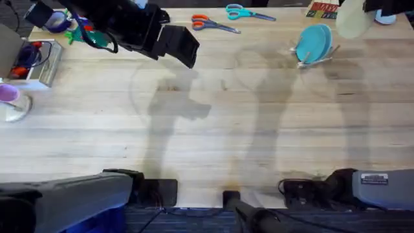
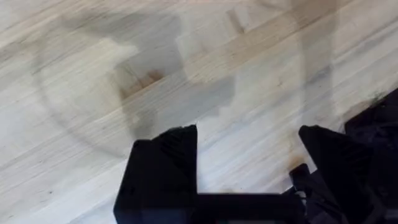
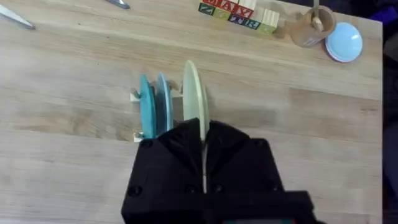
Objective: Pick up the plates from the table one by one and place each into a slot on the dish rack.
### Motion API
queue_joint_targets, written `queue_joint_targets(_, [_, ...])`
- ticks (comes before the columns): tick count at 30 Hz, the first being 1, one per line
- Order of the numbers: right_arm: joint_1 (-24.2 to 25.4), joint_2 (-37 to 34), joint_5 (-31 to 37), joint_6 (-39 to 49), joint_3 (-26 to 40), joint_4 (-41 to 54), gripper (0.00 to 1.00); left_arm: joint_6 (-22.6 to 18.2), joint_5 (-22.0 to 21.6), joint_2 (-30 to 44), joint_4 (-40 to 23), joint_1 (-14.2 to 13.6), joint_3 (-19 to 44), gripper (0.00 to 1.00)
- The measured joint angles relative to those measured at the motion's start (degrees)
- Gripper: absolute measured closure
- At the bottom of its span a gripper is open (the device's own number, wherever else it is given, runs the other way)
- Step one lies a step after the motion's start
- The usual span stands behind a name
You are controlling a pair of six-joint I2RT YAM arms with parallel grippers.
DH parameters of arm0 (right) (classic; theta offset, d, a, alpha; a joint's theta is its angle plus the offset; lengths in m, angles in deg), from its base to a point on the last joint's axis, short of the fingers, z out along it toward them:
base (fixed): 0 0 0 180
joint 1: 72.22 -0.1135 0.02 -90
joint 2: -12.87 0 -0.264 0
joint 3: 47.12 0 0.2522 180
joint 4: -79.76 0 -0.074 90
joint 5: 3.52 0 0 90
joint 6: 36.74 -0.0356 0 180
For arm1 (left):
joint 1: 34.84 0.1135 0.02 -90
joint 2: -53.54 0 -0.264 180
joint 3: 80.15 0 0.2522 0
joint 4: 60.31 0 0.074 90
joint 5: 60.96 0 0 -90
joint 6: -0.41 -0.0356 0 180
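Writing: a row of lettered blocks [image 3: 239,15] lies near the table's far edge; the letters M, A, Y, Z, T and R can be made out. The blocks sit at the far edge in the overhead view, their text unreadable there.

Containers: the rack [image 1: 315,57] stands on the table [image 1: 213,123] toward the far right and holds two blue plates [image 3: 154,107] upright, side by side in adjacent slots. A tray [image 1: 33,61] at the left edge holds small items too unclear to name.

Right gripper [image 3: 203,146]: fingers pinched on the yellow plate [image 3: 193,93], held edge-on and upright, just beside the blue plates over the rack. Whether it touches the rack cannot be told.

Left gripper [image 2: 249,162]: fingers spread, nothing between them, above bare wood at the far left-centre.

Open room: the middle and near table is bare. Two scissors [image 1: 215,24] lie at the far edge, well apart from the rack.
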State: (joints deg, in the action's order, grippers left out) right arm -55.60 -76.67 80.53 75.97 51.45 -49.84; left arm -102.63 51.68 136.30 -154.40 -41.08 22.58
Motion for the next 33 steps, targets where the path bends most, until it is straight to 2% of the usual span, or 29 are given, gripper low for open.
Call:
queue_joint_targets(19, [0.0,-4.4,0.0,-1.3,0.0,-1.9,0.971,0.0,0.0,0.0,0.0,0.0,0.0,0.006])
queue_joint_targets(33, [-2.1,-6.5,0.2,-1.5,0.0,-2.8,0.971,0.0,0.0,0.0,0.0,0.0,0.0,0.006])
